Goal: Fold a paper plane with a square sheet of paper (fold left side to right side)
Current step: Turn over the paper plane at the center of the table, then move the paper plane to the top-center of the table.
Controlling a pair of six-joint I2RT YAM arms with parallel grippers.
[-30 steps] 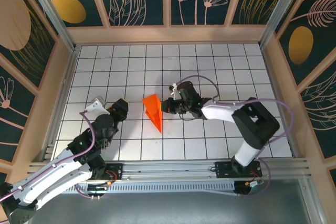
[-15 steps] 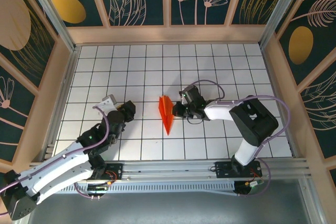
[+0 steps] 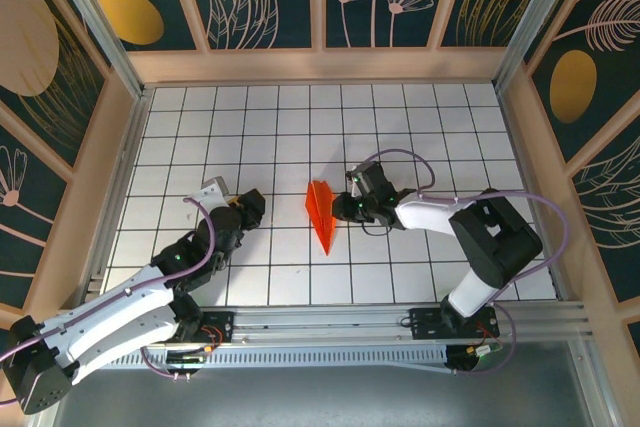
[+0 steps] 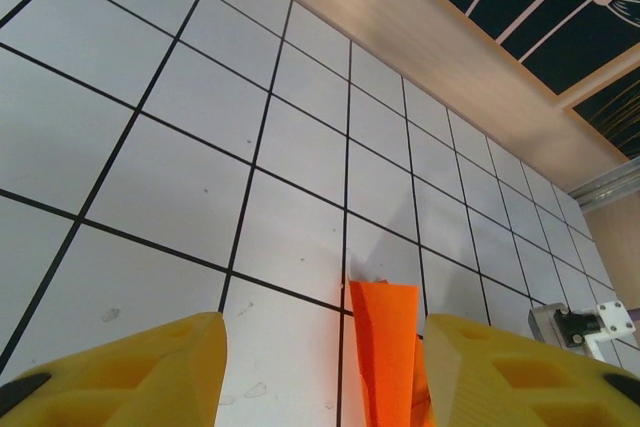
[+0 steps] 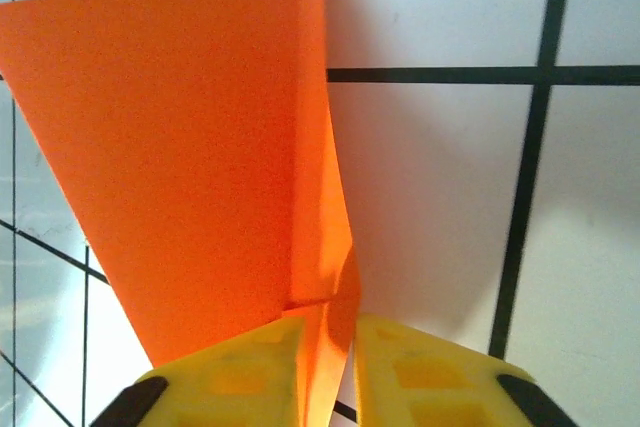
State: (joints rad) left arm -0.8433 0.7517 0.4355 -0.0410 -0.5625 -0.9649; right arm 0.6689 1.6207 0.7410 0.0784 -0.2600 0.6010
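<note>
Top external view has my left arm (image 3: 130, 297) lying low from its elbow at the near left corner, stretched on a slant up and to the right across the floor (image 3: 250, 127), with my left claw (image 3: 250, 205) at its end aimed toward the middle. My right arm (image 3: 490, 242) rises from its base at the near right, bends at a dark elbow, and sends its white forearm leftward and down, so my right claw (image 3: 340, 209) meets the right flank of the plane (image 3: 321, 215). That plane sits near the centre of the floor as a narrow orange dart, its point toward the near edge and its blunt end away, between my two claws and well apart from the left one. Seen from my left wrist, my left claw (image 4: 322, 332) is about half open with only floor between its yellow fingers (image 4: 150, 367), and the plane (image 4: 385, 347) lies ahead, nearer the right-hand finger. Seen from my right wrist, my right claw (image 5: 328, 332) is almost pressed together, a creased edge of the plane (image 5: 180, 147) standing in the slim gap; I cannot tell whether the pads actually pinch it.
</note>
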